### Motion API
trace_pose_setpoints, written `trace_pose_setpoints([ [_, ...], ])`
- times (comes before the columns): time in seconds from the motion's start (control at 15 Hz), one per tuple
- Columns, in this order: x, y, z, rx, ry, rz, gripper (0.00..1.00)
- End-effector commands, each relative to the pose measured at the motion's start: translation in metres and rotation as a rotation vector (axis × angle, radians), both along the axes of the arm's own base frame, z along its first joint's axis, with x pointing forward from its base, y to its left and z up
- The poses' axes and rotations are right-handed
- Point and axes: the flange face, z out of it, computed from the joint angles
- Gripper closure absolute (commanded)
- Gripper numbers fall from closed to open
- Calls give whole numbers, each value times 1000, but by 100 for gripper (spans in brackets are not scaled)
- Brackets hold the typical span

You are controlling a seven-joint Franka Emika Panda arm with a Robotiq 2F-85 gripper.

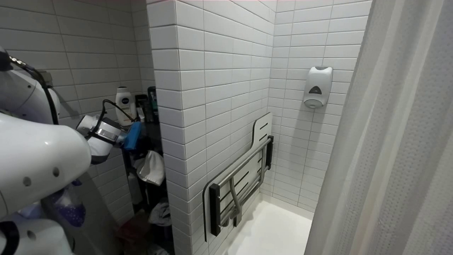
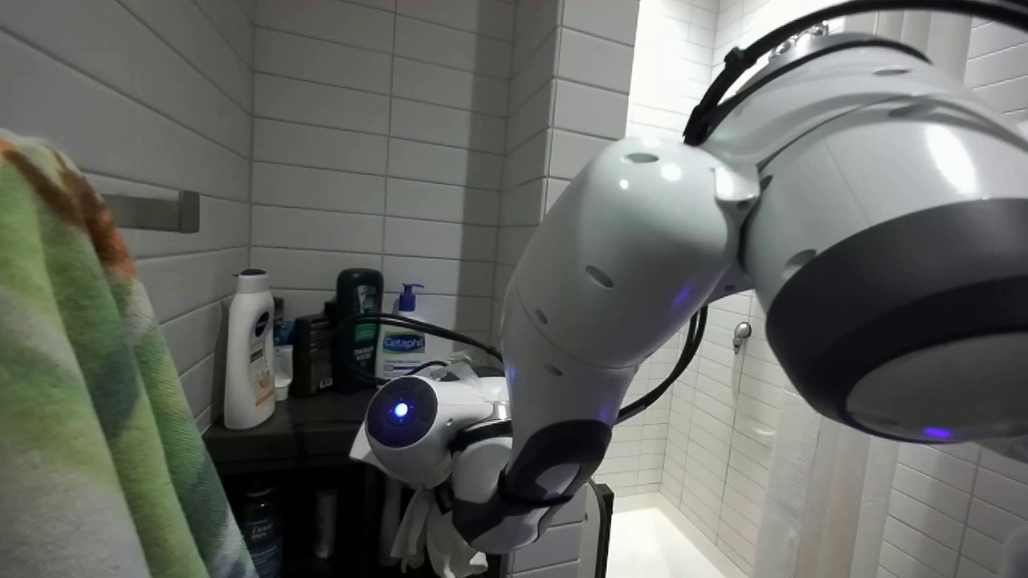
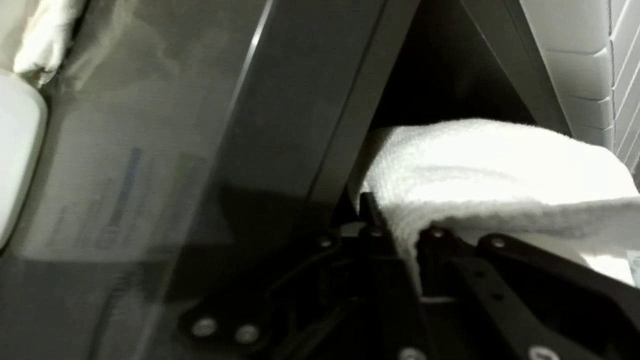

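Note:
My gripper (image 3: 404, 232) has its dark fingers close together around a fold of white cloth (image 3: 500, 165) in the wrist view. The cloth runs between the fingers and bulges out over the right one. The left finger is close to the edge of a dark shelf (image 3: 280, 115). The white cloth also hangs by the shelf in both exterior views (image 1: 152, 168) (image 2: 454, 542). The fingers are lost in shadow or behind the arm in both exterior views. A blue part (image 1: 132, 135) shows at the wrist end of the arm.
On the dark shelf top stand a white lotion bottle (image 2: 250, 353), a dark green bottle (image 2: 359, 325) and a Cetaphil pump bottle (image 2: 401, 341). A tiled wall end (image 1: 182, 124) stands beside the shelf. A folded seat (image 1: 244, 177), a curtain (image 1: 382, 141) and a coloured towel (image 2: 88, 385) are nearby.

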Motion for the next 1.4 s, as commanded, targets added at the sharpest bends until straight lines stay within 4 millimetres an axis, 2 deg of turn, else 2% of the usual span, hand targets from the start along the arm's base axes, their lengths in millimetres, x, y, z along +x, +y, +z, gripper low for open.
trace_pose_setpoints([
  [0.0, -12, -4, 4, 12, 16, 7, 98],
  [0.4, -34, -10, -7, 6, 18, 30, 98],
  [0.87, -30, -24, -11, 10, 12, 3, 98],
  [1.33, -23, -26, -10, 15, 5, -13, 98],
])
